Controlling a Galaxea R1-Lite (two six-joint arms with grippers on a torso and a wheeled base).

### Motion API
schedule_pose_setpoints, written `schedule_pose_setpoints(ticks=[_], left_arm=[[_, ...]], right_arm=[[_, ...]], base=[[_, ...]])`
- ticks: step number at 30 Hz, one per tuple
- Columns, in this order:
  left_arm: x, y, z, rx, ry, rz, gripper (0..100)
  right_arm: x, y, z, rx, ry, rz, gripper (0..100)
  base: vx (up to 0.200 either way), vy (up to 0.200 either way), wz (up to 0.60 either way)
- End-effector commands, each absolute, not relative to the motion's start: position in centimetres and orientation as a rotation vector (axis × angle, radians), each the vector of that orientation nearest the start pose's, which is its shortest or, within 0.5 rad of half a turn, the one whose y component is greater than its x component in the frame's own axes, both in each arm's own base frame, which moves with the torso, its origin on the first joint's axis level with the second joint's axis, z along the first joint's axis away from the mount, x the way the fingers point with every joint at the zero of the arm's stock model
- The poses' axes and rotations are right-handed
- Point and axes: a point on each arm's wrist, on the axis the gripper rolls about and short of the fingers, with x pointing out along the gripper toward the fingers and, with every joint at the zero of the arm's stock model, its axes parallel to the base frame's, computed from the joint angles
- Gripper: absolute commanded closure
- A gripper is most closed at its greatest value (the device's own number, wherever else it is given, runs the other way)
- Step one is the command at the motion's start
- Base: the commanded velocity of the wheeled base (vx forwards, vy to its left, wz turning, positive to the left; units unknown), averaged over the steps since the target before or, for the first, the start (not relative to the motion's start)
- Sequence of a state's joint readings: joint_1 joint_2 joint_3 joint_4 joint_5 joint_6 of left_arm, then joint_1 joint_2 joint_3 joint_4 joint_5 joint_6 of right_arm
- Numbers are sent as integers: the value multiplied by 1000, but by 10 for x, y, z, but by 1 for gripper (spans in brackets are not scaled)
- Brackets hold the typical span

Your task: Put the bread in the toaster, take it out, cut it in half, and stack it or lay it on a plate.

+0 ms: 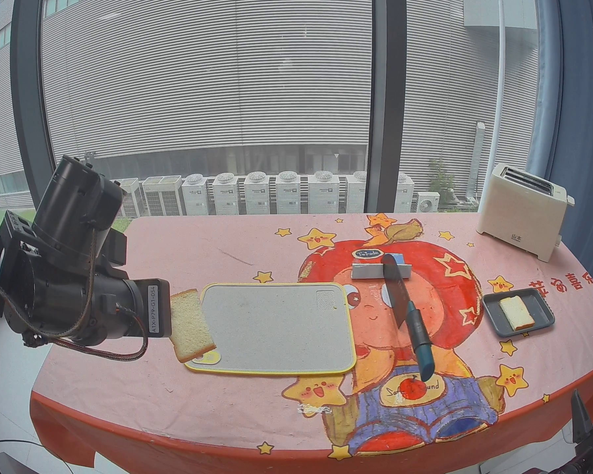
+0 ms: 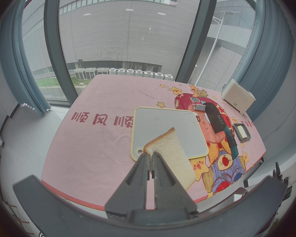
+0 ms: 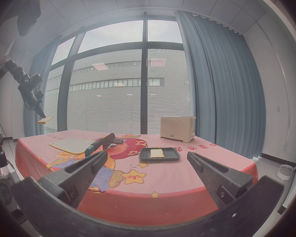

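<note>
Left hand point(image 2: 150, 155) with a bread slice point(image 2: 174, 158) in narrow grip above the cutting board's point(image 2: 167, 122) left end; right hand point(image 3: 146, 154) wide.

Print noted by position, not transcribed.
- Counter cloth point(image 1: 178, 251): a row of large red characters point(image 2: 102, 119) at 9 o'clock of the cutting board point(image 1: 277, 327); more red characters point(image 1: 560, 283) at the 3 o'clock edge.
- Cartoon figure point(image 1: 375, 311): a dark oval label point(image 1: 367, 253) on the hat at 12 o'clock; writing across the apple patch point(image 1: 412, 386) at 6 o'clock.
- Toaster point(image 1: 522, 210), at 2 o'clock: a small dark mark low on the front.
- Knife point(image 1: 402, 297): fine print on the blade, too small to read.
- Left arm point(image 1: 79, 278): a white sticker point(image 1: 153, 309) with a code running vertically.
</note>
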State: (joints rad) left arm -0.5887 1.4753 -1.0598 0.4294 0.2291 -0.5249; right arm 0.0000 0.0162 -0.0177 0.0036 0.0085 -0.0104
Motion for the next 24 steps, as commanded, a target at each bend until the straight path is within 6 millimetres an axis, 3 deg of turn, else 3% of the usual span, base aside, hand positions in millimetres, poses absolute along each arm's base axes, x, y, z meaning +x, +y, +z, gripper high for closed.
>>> schedule_pose_setpoints(ticks=[1, 24], left_arm=[[193, -123, 220, -151, 839, -124, 100], [190, -121, 222, -150, 830, -133, 100]], right_arm=[[-23, 0, 75, -11, 3, 9, 0], [-23, 0, 75, -11, 3, 9, 0]], base=[[0, -200, 0], [0, -200, 0]])
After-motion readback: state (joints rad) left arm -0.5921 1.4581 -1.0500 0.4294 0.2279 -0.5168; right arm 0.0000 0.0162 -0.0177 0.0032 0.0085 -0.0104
